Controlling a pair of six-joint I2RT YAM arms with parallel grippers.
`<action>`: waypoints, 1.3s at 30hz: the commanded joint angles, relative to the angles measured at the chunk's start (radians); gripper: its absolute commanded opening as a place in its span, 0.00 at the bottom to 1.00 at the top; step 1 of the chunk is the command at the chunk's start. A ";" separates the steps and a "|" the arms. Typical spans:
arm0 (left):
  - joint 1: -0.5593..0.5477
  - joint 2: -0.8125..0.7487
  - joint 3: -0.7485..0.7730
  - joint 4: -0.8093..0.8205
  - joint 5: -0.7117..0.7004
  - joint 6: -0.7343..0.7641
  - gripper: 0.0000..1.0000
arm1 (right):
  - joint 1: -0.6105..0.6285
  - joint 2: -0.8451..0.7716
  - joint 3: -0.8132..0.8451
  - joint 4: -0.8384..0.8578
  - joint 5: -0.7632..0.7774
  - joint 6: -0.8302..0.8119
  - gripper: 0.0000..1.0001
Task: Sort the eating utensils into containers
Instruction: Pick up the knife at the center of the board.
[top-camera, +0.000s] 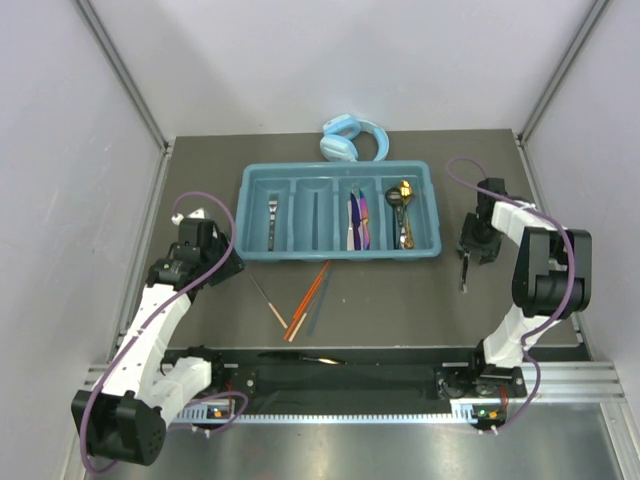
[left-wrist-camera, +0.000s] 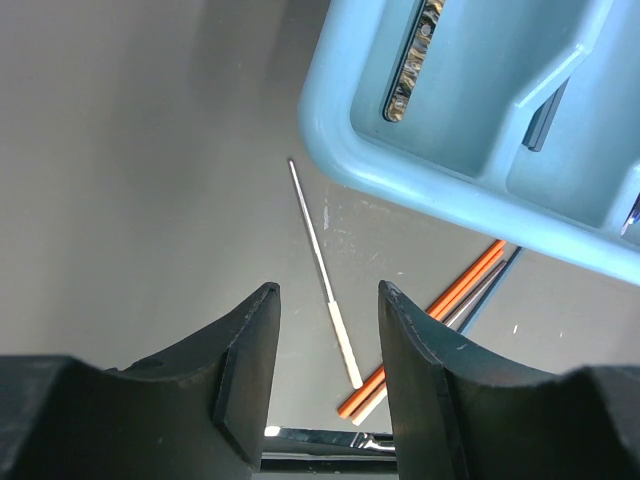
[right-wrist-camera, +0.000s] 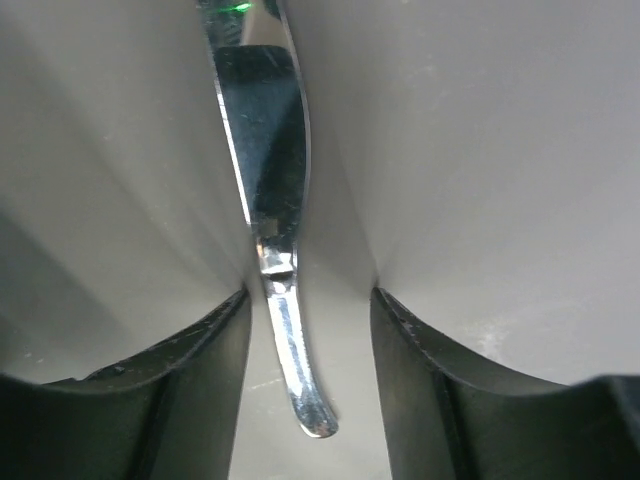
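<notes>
Right gripper (right-wrist-camera: 310, 296) is released, and a knife (right-wrist-camera: 272, 190) lies loose between its fingers. Left gripper (left-wrist-camera: 328, 292) is spread and empty, with orange chopsticks (left-wrist-camera: 455, 296) just ahead of it. The tray (top-camera: 335, 257) holds a fork (top-camera: 271, 222), purple knives (top-camera: 358, 222) and spoons (top-camera: 403, 206) — perhaps two-thirds sorted.

The tray (left-wrist-camera: 420, 188) runs off the left wrist view's top and right edges, and its rim hides the far ends of the orange chopsticks (left-wrist-camera: 430, 320). Right of the tray, the silver knife's (right-wrist-camera: 270, 150) blade tip is cut off above; knives (top-camera: 358, 222) inside the tray overlap too closely to count
</notes>
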 joint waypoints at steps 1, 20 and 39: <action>0.004 -0.014 0.004 0.044 0.009 0.007 0.49 | -0.019 0.042 -0.016 0.050 -0.088 -0.035 0.49; 0.004 -0.003 0.006 0.047 0.010 0.012 0.49 | -0.019 0.077 -0.040 0.043 -0.171 -0.059 0.34; 0.004 -0.003 0.010 0.051 0.055 0.015 0.49 | -0.005 0.092 -0.068 -0.006 -0.005 -0.027 0.38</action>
